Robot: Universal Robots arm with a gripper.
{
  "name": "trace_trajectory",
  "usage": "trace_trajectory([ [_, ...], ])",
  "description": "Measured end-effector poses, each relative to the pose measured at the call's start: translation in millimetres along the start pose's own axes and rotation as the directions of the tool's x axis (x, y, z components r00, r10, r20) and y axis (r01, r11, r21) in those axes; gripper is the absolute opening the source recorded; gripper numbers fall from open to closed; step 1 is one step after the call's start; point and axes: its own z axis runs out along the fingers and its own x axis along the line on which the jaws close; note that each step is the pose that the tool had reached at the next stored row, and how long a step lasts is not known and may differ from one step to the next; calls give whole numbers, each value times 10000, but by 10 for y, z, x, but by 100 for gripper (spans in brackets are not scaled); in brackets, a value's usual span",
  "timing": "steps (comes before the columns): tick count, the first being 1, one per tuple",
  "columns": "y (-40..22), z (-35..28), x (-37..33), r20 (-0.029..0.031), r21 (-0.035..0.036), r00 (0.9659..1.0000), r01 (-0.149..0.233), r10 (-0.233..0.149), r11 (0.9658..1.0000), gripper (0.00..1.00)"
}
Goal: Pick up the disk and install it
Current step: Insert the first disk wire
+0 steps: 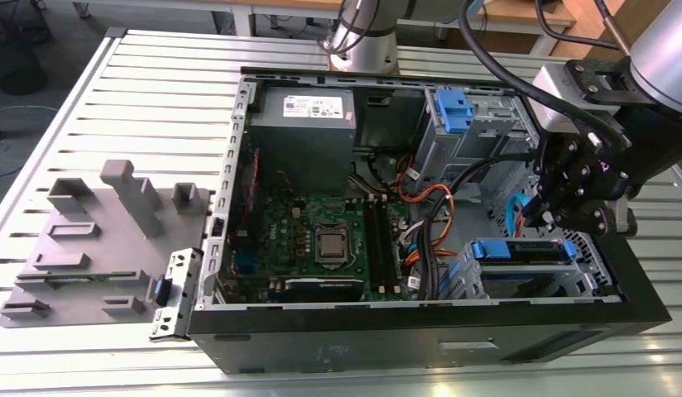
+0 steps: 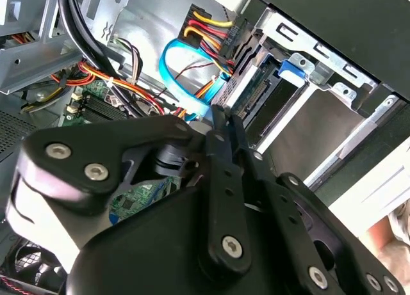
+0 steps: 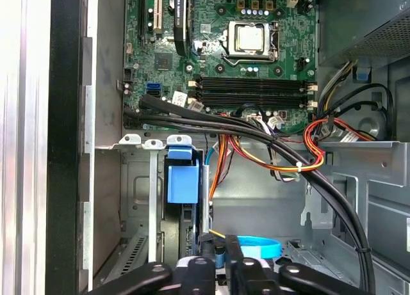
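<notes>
The disk (image 1: 520,251) has a blue bracket; the motherboard (image 1: 319,236) is green, the case (image 1: 429,335) black, the ribbed tabletop (image 1: 153,83) silver, the wires (image 2: 202,26) orange, red and yellow.

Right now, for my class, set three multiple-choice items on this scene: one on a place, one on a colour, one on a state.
1. The gripper is nearest: A the power supply; B the drive cage; C the grey holder.
2. The flat looped cable is: A blue; B green; C white.
3. The case is: A shut; B open; C wrapped.
Key: B, it hangs by the cage holding the disk; A, light blue in both wrist views; B, the motherboard lies exposed.
</notes>
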Motion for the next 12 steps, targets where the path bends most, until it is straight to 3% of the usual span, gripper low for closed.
trace_trajectory([
  [12,0,37,12,0,0,10000,0,0,10000,16],
])
